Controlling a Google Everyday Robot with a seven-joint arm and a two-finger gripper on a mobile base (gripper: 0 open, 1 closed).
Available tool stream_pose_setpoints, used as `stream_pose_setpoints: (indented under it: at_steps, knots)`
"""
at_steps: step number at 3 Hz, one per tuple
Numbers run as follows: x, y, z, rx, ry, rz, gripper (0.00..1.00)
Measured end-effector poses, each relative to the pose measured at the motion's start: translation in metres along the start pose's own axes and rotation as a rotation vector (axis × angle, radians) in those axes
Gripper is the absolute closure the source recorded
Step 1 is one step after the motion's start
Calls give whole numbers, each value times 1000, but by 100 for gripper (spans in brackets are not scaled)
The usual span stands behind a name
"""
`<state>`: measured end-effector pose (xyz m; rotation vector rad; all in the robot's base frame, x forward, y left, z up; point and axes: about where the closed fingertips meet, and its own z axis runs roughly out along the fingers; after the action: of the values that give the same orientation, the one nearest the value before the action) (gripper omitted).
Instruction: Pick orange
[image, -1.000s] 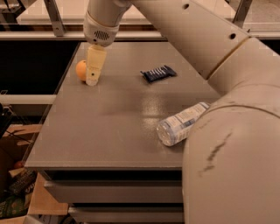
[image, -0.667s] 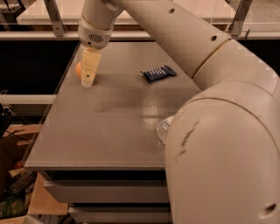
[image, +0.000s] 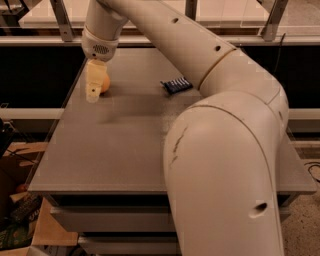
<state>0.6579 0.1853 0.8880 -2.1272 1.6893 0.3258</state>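
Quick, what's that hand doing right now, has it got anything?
Hand: at the orange, far-left part of the table; open, closed or holding cannot be told.

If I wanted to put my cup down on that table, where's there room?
Bare: the front-left stretch of the table, from its near edge up to the claw and the dark packet, and the strip between the orange and that packet. Crowded: the far-left corner, where the claw hangs beside the orange. The arm hides the right side.

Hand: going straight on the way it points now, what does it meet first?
Probably the table, just below the hand near a far corner. The orange sits right beside the hand; depth is unclear, so it might graze that instead.
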Motion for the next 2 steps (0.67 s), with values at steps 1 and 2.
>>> stream_pose_setpoints:
  at_steps: [1, 2]
  knots:
    - [7, -7, 12, -14, 10, 9, 18]
    - [17, -12, 14, -14, 18, 20, 42]
